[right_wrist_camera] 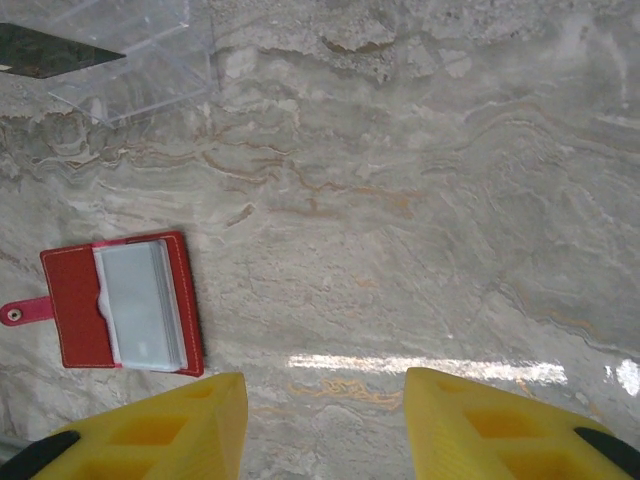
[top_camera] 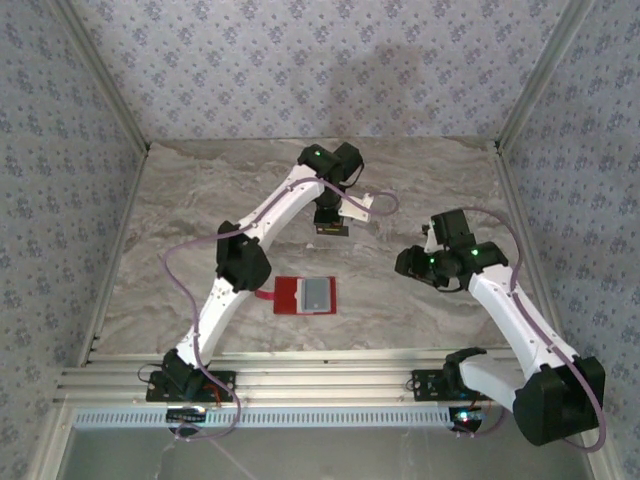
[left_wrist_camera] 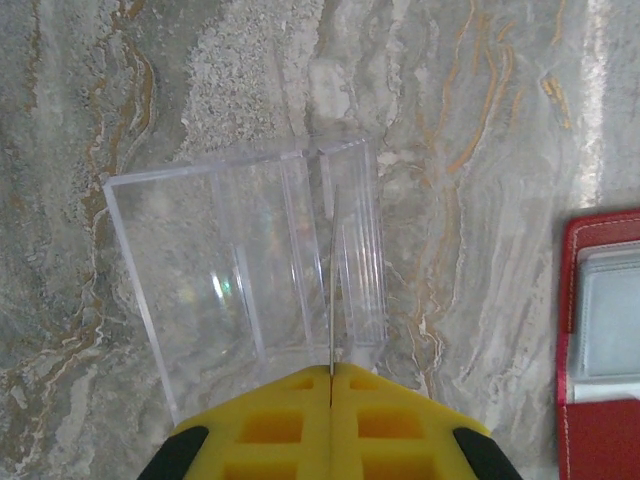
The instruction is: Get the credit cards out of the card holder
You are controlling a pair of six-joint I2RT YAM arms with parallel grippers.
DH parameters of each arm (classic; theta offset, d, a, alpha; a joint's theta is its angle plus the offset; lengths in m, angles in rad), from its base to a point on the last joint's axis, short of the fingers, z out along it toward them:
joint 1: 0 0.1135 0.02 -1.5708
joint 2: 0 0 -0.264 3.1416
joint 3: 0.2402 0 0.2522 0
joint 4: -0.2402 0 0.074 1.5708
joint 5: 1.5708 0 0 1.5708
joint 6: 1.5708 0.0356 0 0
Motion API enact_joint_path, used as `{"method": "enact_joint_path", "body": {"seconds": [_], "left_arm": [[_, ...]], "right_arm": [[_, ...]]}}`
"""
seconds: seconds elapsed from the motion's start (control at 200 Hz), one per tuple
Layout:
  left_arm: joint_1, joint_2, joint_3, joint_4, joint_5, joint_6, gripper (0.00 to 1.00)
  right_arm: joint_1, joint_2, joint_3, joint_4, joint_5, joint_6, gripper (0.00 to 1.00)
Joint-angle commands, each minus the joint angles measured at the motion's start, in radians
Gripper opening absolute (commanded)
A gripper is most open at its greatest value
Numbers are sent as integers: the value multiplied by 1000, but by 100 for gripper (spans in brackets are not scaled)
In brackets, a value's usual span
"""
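- The small, flat, red wallet-like card holder point(top_camera: 288, 297) lies open on the grey marble-patterned tabletop point(top_camera: 440, 190) with its pale grey window panel point(top_camera: 318, 292) facing up. What remains in its sleeves cannot be told.
- The holder's long axis runs across the table, from the robot's left to its right. The thin red strap tab point(top_camera: 265, 295) points left, and the panel half lies on the right.
- The left gripper point(left_wrist_camera: 332, 372) hangs beyond the holder, on the side away from the arm bases. Its yellow fingers are clenched on a thin credit card point(left_wrist_camera: 332, 280), seen edge-on, above a clear plastic box point(left_wrist_camera: 220, 260).
- The right gripper point(right_wrist_camera: 325, 420) sits to the right of the holder and a little beyond it. Its fingers are spread with nothing between them.
- The left pincer is the nearer of the two, but it is occupied. The free right pincer has the holder to its left, with the panel half turned toward it, so the next pull probably falls to that side.
- Bare tabletop surrounds the holder on its right and far sides.
- The left arm's dark elbow joint point(top_camera: 243, 265) hangs just beside the tab end, crowding an approach from the left.
- The clear box stands well apart from the holder, and the table edges are not close.
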Motion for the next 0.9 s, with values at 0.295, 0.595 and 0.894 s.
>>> {"method": "enact_joint_path", "body": {"seconds": [0.295,0.595,0.894], "left_arm": [[-7,63,-17,7,36,-17,0],[-4,48,7,55,-39,-80,0],[9,8,11,63,20,-107,0]], "right_arm": [[-15,-34,-37,-29,-25,-10,47],[-20,-38,-46,-28,-32,-12,47],[-23,-37,-50,-25,-37,-14,47]]}}
